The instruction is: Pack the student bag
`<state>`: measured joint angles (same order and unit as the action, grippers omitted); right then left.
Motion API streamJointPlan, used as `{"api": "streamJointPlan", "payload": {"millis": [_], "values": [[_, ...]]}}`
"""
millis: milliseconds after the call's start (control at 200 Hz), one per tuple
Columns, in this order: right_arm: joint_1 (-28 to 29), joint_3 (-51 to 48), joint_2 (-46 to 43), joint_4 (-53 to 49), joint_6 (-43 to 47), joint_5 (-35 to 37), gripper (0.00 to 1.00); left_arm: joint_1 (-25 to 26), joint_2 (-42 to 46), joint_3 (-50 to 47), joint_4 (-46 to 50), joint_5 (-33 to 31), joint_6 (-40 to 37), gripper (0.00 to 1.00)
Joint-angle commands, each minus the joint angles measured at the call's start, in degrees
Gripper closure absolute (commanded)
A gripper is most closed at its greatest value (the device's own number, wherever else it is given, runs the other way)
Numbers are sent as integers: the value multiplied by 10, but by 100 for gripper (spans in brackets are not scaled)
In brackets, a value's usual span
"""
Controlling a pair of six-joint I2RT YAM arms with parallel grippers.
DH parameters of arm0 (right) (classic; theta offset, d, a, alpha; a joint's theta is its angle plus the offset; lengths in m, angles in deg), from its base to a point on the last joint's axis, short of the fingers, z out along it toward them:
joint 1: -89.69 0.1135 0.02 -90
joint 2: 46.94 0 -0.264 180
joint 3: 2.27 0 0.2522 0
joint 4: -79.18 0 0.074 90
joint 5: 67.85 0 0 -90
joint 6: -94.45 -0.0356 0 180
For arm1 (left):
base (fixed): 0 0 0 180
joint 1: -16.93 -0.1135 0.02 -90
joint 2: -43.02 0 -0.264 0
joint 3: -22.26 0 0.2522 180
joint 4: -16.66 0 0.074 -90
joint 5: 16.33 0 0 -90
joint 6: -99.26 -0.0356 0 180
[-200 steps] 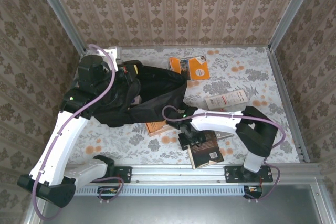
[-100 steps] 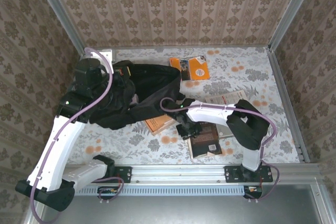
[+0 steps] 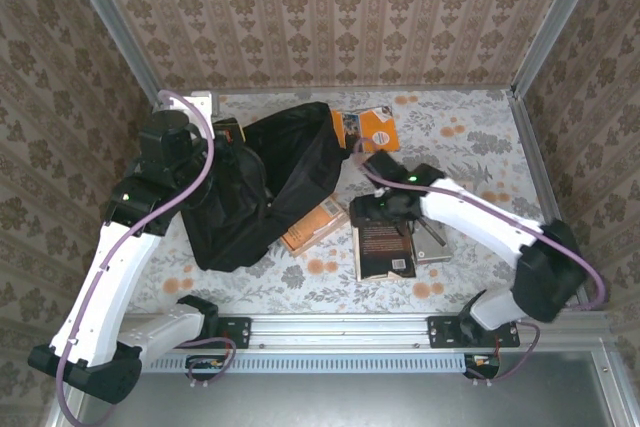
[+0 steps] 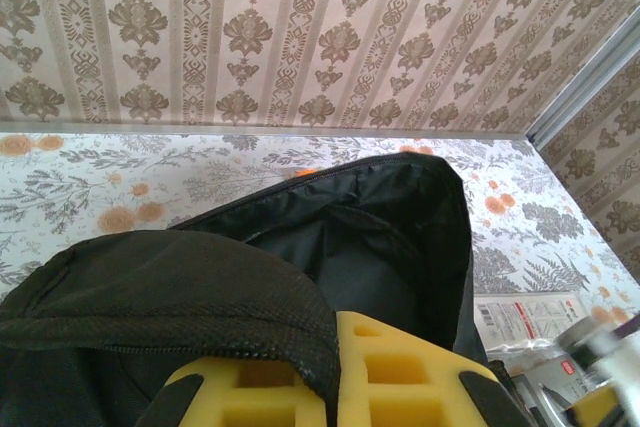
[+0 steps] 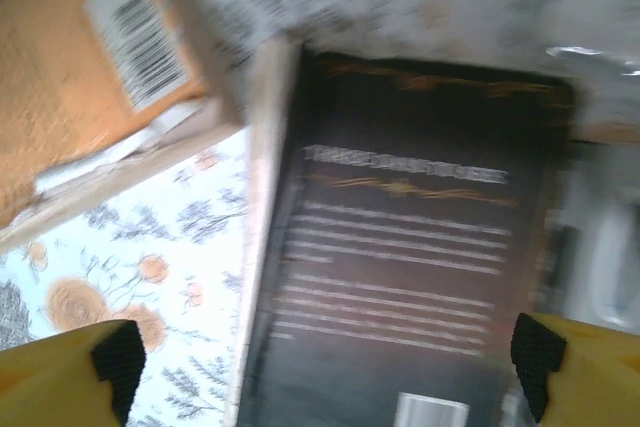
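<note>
The student bag [image 3: 262, 187], a big black fabric backpack, lies at the table's left with its mouth facing right. My left gripper [image 3: 222, 135] is shut on its upper rim. In the left wrist view the yellow fingers [image 4: 420, 377] pinch black mesh fabric, and the dark open inside of the bag [image 4: 350, 247] lies beyond. My right gripper [image 3: 383, 209] is open, hovering over the far end of a dark book [image 3: 384, 243] lying flat. In the right wrist view, that dark book [image 5: 400, 277] lies below the wide-apart yellow fingers [image 5: 60, 372].
An orange book [image 3: 314, 225] lies at the bag's mouth, left of the dark book and seen in the right wrist view too. Another orange book [image 3: 366, 129] lies at the back. A white booklet [image 3: 434, 239] sits under the right arm. Metal rails edge the table.
The right gripper carried the dark book away from the near edge towards the middle, then opened and rose clear of it. The left gripper kept hold of the bag's rim and the bag bulges wider.
</note>
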<state>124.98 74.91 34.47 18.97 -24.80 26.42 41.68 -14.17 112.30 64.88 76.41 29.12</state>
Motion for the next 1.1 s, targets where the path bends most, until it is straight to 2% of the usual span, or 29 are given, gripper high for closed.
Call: {"api": "streamJointPlan", "payload": {"millis": [0,135,285,555,800,985,1095], "values": [[-34,-43,2,-72,36,79,0,6,22,35,-62,-2,-21,100],[-44,-51,37,-103,65,150,0,7,23,37,-65,2,-19,100],[-69,-43,79,-97,73,125,0,7,27,32,-69,3,-17,100],[-118,-15,183,-91,40,158,0,10,32,29,-69,4,-19,100],[-166,-16,161,-80,10,176,0,11,32,32,-68,2,-24,100],[-232,-46,138,-60,2,102,0,10,30,31,-71,6,-21,100],[-272,-78,116,-27,-17,16,0,10,28,34,-72,10,-19,100]]}}
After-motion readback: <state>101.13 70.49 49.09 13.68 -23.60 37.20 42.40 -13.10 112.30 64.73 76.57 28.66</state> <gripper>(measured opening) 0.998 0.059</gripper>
